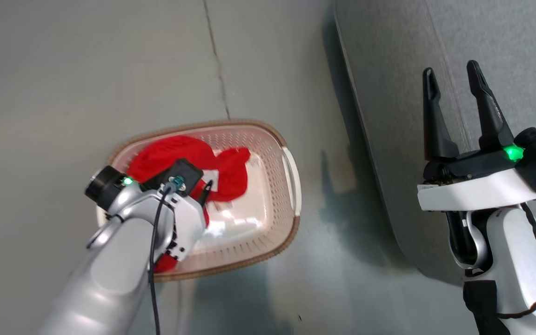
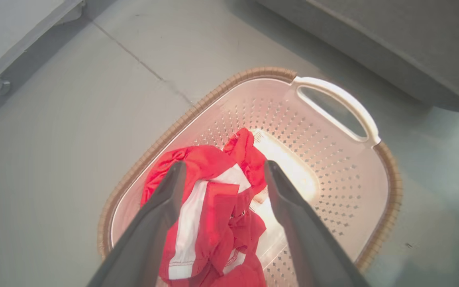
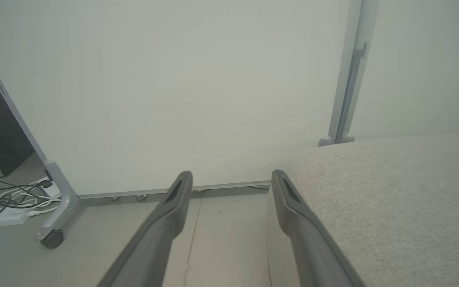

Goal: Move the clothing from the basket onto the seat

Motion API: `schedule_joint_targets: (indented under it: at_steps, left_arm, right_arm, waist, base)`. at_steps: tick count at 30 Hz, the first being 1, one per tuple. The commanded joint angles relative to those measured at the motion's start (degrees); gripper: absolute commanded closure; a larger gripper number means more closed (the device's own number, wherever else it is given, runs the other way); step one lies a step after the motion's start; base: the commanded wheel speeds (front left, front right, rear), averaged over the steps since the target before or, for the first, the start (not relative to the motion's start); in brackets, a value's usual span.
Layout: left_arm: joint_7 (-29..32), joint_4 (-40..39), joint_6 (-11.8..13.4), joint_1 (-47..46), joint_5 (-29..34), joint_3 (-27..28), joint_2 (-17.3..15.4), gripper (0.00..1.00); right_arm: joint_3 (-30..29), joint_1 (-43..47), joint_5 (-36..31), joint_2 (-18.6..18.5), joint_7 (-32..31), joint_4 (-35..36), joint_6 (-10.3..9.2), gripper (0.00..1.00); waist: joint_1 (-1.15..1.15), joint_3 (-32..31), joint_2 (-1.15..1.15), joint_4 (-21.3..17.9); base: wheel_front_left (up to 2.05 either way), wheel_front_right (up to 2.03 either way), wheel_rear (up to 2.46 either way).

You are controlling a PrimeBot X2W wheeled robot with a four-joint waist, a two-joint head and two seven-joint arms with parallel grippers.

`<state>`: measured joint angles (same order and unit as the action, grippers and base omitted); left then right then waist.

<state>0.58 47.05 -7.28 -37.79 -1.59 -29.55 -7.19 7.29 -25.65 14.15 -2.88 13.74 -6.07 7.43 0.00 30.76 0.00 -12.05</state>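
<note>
Bright red clothing (image 2: 209, 159) with white panels lies in a crumpled heap inside the basket (image 2: 333, 167), a cream perforated tub with a brown woven rim, at the centre of the left wrist view. None of it is on the seat (image 1: 389, 70) yet.

The fabric looks soft, light and limp, so it should sag and trail when lifted. A raised fold near the white panel looks like the best place to pinch.

The left fingers (image 2: 172, 185) are spread wide over the heap and hold nothing. Whether they touch the cloth cannot be told. At the right of the head view, the right fingers (image 1: 486, 102) are also spread wide and empty, above the grey upholstered seat.

The basket rests on a smooth grey floor (image 1: 86, 70), just beside the seat. Past the seat's corner in the right wrist view is a white partition (image 3: 173, 79), with cables (image 3: 6, 199) at the far left.
</note>
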Motion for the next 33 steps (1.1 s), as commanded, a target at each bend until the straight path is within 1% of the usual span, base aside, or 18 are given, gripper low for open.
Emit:
schedule_joint_targets:
  at_steps: [1,3,6,7,12,18,20,22,26,29,33]
  left_arm:
    - [0.95,3.13,-0.14,-2.76,-0.73,-1.49,-1.28,0.0]
    - [1.82,6.16,-0.18,-5.07,-2.25,-2.92,-2.09,0.0]
    - [2.39,10.07,-0.18,-8.14,-3.25,-4.79,-4.23,0.0]
    - [2.39,10.07,-0.18,-8.14,-3.25,-4.79,-4.23,0.0]
    - [3.83,15.84,-0.19,-12.84,-1.93,-6.8,-7.33,0.0]
    - [4.15,20.51,-0.19,-15.98,-0.36,-9.17,-8.35,0.0]
    - [3.53,21.37,0.12,-16.71,0.16,-9.87,-8.26,1.0]
    - [2.65,21.9,0.99,-17.39,1.0,-10.73,-7.89,1.0]
    - [0.05,22.57,1.08,-18.23,1.3,-11.8,-6.82,1.0]
    - [-3.02,22.55,1.27,-18.3,0.19,-11.54,-5.46,1.0]
    - [-8.05,22.07,1.33,-16.48,-1.67,-10.64,-2.85,1.0]
  right_arm:
    - [0.35,-1.24,1.13,-0.1,0.7,0.6,0.11,0.0]
    - [0.86,-1.47,2.7,-0.09,1.09,0.75,0.11,0.0]
    - [1.55,-2.2,4.36,-0.1,1.31,0.78,0.11,0.0]
    - [1.55,-2.2,4.36,-0.1,1.31,0.78,0.11,0.0]
    - [2.32,-3.17,6.24,-0.11,1.58,1.37,0.11,0.0]
    - [2.69,-3.55,7.45,-0.11,1.55,2.94,0.11,0.0]
    - [2.55,-3.7,7.52,-0.1,1.55,3.24,0.11,0.0]
    - [2.29,-3.82,7.29,-0.11,1.54,3.4,0.11,0.0]
    - [1.82,-3.95,6.5,-0.14,1.55,2.79,0.11,0.0]
    - [1.44,-3.64,5.23,-0.14,1.55,2.27,0.11,0.0]
    - [1.19,-2.36,2.9,-0.14,1.54,0.98,0.11,0.0]
  waist:
    - [0.0,6.55,0.0,-4.05]
    - [0.0,8.43,0.0,-4.88]
    - [0.0,10.84,0.0,-6.0]
    - [0.0,10.84,0.0,-6.0]
    - [0.0,13.93,0.0,-7.12]
    - [0.0,16.12,0.0,-7.57]
    - [0.0,16.55,0.0,-7.41]
    - [0.0,16.82,0.0,-7.07]
    - [0.0,16.16,0.0,-5.83]
    - [0.0,14.47,0.0,-4.39]
    - [0.0,10.75,0.0,-1.79]
  base:
    - [0.0,0.0,0.0]
    - [0.0,0.0,0.0]
    - [0.0,0.0,0.0]
    - [0.0,0.0,0.0]
    - [0.0,0.0,0.0]
    - [0.0,0.0,0.0]
    - [0.0,0.0,0.0]
    - [0.0,0.0,0.0]
    - [0.0,0.0,0.0]
    - [0.0,0.0,0.0]
    - [0.0,0.0,0.0]
